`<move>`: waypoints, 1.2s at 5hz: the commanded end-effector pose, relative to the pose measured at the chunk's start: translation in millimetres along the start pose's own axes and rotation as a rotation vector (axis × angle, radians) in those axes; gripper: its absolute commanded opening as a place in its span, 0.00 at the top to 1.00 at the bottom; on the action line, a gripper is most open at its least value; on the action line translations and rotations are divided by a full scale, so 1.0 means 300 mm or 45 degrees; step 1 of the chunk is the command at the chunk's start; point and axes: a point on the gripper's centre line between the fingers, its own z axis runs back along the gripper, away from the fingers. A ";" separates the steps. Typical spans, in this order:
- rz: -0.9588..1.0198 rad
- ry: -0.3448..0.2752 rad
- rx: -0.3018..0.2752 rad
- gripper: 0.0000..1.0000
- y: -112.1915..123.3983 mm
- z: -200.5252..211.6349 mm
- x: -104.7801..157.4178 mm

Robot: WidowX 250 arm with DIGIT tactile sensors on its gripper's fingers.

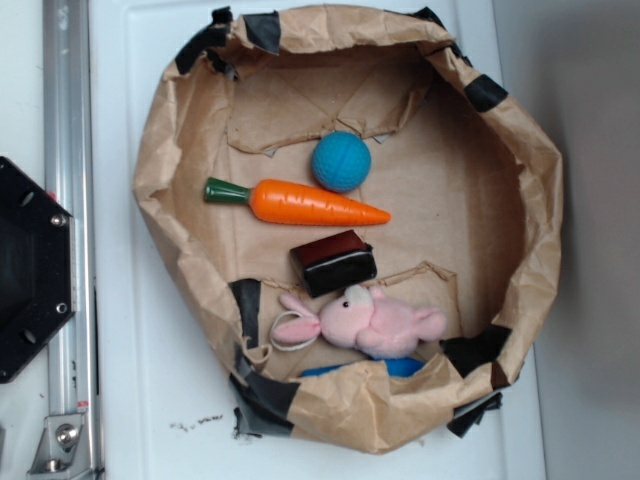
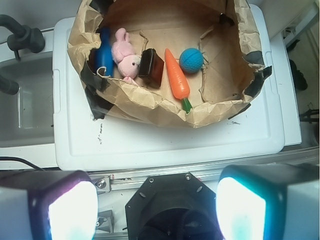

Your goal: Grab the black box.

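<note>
White bench [image 1: 150,400] carries a crumpled brown paper enclosure [image 1: 190,250], its rolled rim patched with black tape [image 1: 245,305], evidently to hold the walls up and keep loose items from rolling off; all positions below are given relative to the toy carrot [image 1: 310,204] in the exterior view.

The black box [image 1: 334,262], glossy with a dark red top face, sits just below the carrot's mid-length, close but apparently not touching; it lies slightly skewed to the carrot's axis. A blue ball [image 1: 341,161] rests just above the carrot, near its tapering half. A pink plush rabbit [image 1: 375,322] lies below the box, its head very near or touching the box's lower edge; a blue object [image 1: 400,367] is partly hidden beneath the rabbit against the lower wall. A black hexagonal plate [image 1: 25,270] sits well to the left of the carrot, outside the enclosure, beside a metal rail [image 1: 65,200].

The end effector [image 2: 157,210] appears only in the wrist view, held high and back from the enclosure, above the plate; its two pads [image 2: 72,210] stand widely parted with nothing between them, so it is released and empty.

Judgement: the grasp has not begun. The box's long sides face the carrot and the rabbit, leaving little room there for the fingers; closing across the shorter, freer ends would likely disturb the neighbours less.
</note>
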 end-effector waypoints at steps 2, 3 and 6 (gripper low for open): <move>0.023 0.058 -0.009 0.00 0.056 -0.131 0.155; 0.128 0.055 -0.063 0.00 0.082 -0.215 0.310; 0.165 0.124 -0.086 0.00 0.054 -0.606 0.446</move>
